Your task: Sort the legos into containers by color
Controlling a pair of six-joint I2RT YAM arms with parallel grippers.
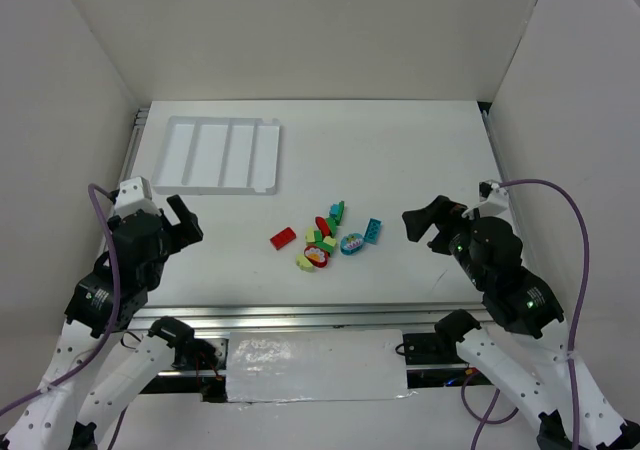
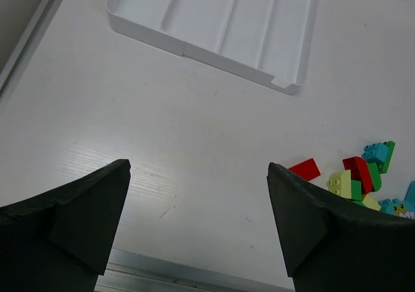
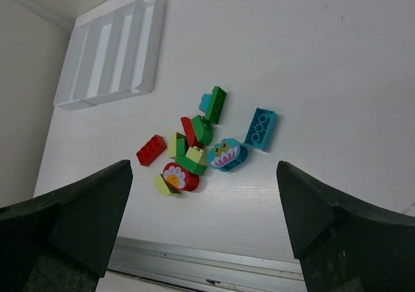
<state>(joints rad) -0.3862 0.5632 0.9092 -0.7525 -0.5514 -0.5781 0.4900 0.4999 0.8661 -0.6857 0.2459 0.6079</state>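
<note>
At mid-table, with left gripper (image 1: pixel 190 222) and right gripper (image 1: pixel 418 226) gaping empty, take the outlying teal brick (image 1: pixel 373 231) before the bunched legos (image 1: pixel 320 238).

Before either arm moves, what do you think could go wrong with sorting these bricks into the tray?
1. The bricks lie bunched in one heap, several touching, so a grasp may catch two colours or knock neighbours away.
2. The tray sits far left of the heap; if the right gripper carries bricks there, it may cross the left gripper's path.
3. Its compartments are narrow and side by side, so a released brick might land in the wrong one.
</note>
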